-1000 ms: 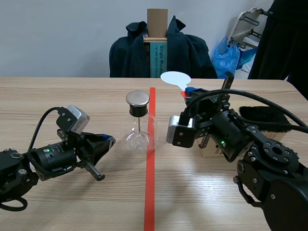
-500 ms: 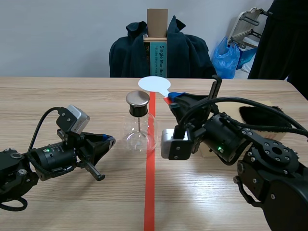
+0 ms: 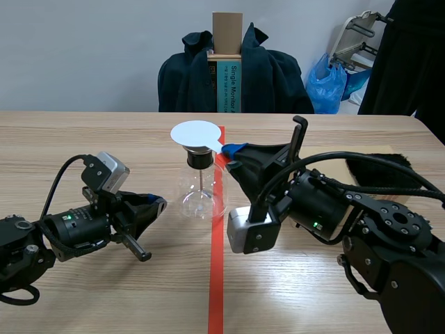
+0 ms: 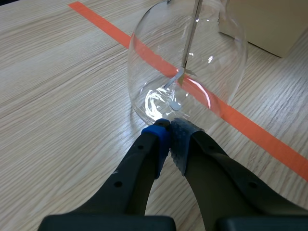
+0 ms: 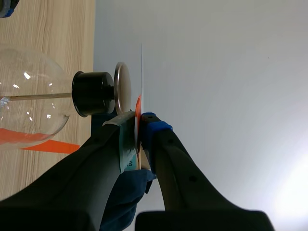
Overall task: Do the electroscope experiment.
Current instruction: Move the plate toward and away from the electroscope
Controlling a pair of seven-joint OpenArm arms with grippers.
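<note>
Well, looking at a glass electroscope flask [image 3: 201,188] standing upright on the wooden table [image 3: 104,278], smack on the orange tape line [image 3: 216,278], with a black stopper [image 5: 94,94] and a round metal cap [image 5: 120,89] on top. Got the right gripper [image 3: 233,149] reaching in from the side, fingers pinched tight on the orange stem of a white disc paddle [image 3: 195,133]. Holds that disc flat just over the cap; edge-on from the right wrist, looks like a thin gap between the two, but can't swear to it. Got the left gripper [image 4: 169,130] hovering low over the table just short of the flask's base, pads pressed together with nothing between them. Can also spot a black furry pad [image 3: 382,167] behind the right arm, plus a chair [image 3: 167,76] draped with a dark jacket [image 3: 278,76] across the table.
</note>
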